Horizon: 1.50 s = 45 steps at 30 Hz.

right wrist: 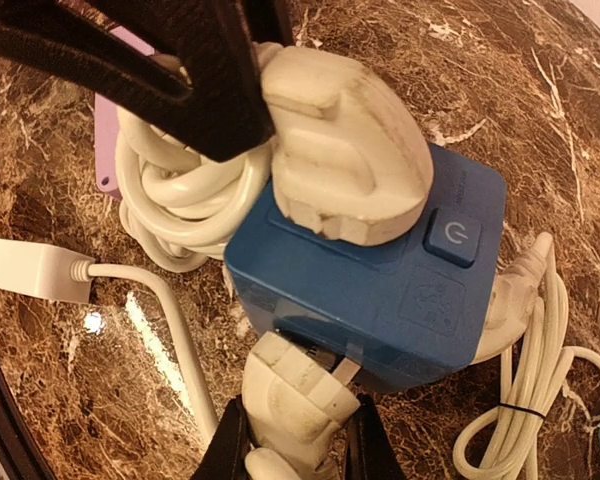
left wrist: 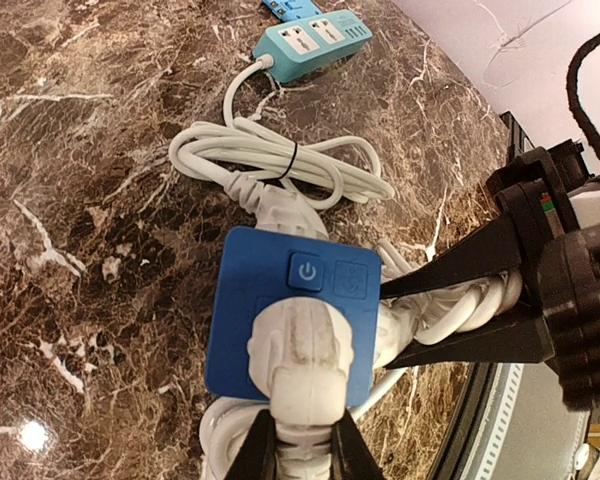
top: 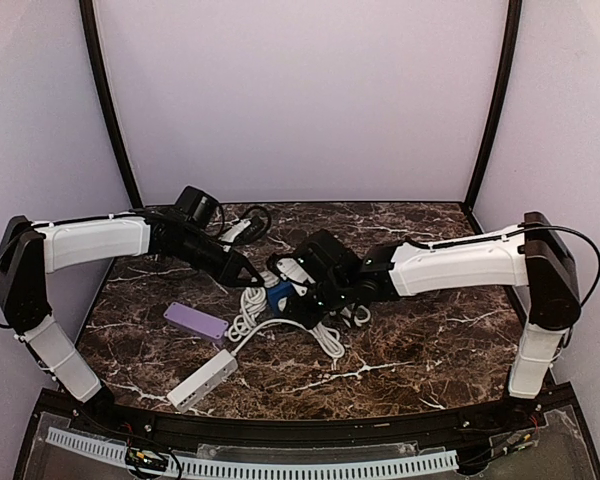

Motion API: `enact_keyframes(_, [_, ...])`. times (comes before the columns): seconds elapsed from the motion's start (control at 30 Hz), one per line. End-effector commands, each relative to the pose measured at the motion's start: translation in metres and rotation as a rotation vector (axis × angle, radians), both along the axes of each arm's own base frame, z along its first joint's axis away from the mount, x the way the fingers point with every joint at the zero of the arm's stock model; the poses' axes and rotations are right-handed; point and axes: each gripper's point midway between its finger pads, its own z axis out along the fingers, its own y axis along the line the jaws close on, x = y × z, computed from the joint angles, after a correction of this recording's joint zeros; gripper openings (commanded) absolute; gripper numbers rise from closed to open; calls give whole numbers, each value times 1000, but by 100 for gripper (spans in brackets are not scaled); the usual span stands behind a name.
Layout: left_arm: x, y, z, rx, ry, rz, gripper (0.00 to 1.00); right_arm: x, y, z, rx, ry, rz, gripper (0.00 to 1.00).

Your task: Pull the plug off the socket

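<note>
Only partly visible — plug (left wrist: 302, 345), socket (top: 278, 293).

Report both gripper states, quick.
Left gripper: closed on the top plug of the blue socket.
Right gripper: closed on the side plug.

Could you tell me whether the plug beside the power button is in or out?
In: the white plug sits flush on the blue cube adapter, no prongs showing.

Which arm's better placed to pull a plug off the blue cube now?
Right, likely. The right gripper is shut on the side plug, which looks partly out of the blue cube socket. The left gripper clamps the top plug, bracing the cube.
</note>
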Motion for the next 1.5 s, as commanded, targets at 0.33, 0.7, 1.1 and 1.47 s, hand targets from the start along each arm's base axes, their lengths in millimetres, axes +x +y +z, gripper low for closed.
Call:
enact_keyframes(0.33, [1, -11, 37, -134, -57, -24, 1, 27, -15, 4, 80, 81, -114, 0])
enact_keyframes(0.7, [0, -11, 30, -103, -1, -34, 1, 1, -16, 8, 44, -9, 64, 0])
enact_keyframes(1.1, [0, -8, 19, -51, 16, -52, 1, -17, -6, -7, -61, -80, 138, 0])
enact_keyframes(1.47, [1, -6, 17, -35, 11, -52, 1, -9, -9, -2, -80, -116, 71, 0])
